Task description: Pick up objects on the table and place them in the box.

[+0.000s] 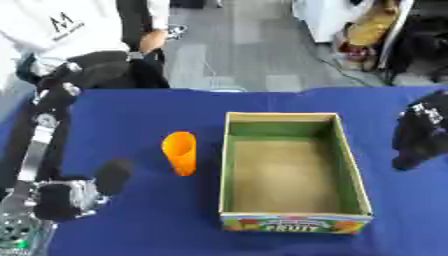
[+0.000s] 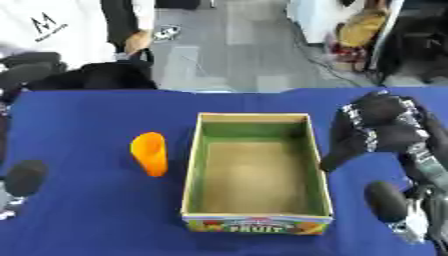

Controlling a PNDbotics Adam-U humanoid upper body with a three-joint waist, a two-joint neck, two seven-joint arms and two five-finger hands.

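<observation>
Orange cup (image 1: 179, 152) lies left of the box (image 1: 352, 165), unobstructed; left hand (image 1: 74, 192) open and empty; right hand (image 2: 372, 131), clearer in the right eye view, unreadable.

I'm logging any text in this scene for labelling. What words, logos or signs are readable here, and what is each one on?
"FRUIT": on the printed front panel of the box, in yellow letters among fruit pictures.
"M": a dark logo mark on a person's white shirt at the far edge; the small line under it is too blurred to read.
No text shows on the orange cup, the blue table cloth or the hands.
</observation>
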